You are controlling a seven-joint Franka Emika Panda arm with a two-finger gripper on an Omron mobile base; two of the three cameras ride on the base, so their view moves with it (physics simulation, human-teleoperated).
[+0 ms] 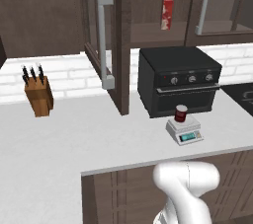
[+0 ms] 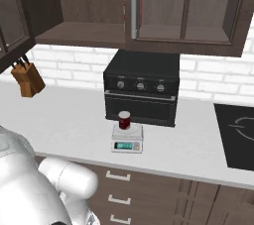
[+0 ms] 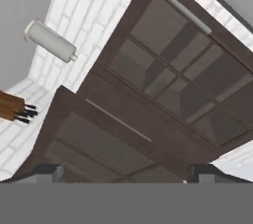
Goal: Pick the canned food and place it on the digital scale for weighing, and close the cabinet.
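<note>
Canned food [image 1: 181, 113] upright on the digital scale [image 1: 184, 130], on the white bench [image 1: 74, 134] just in front of the black oven [image 1: 179, 80]. Cabinet [image 1: 148, 6] above with its left door swung open, long grey handle [image 1: 104, 38] facing out, red-and-white box [image 1: 167, 13] on the shelf. Knife block [image 1: 38, 93] well off to the left. Fingers [image 3: 47, 171] spread wide, holding nothing, aimed at the cabinet doors.
</note>
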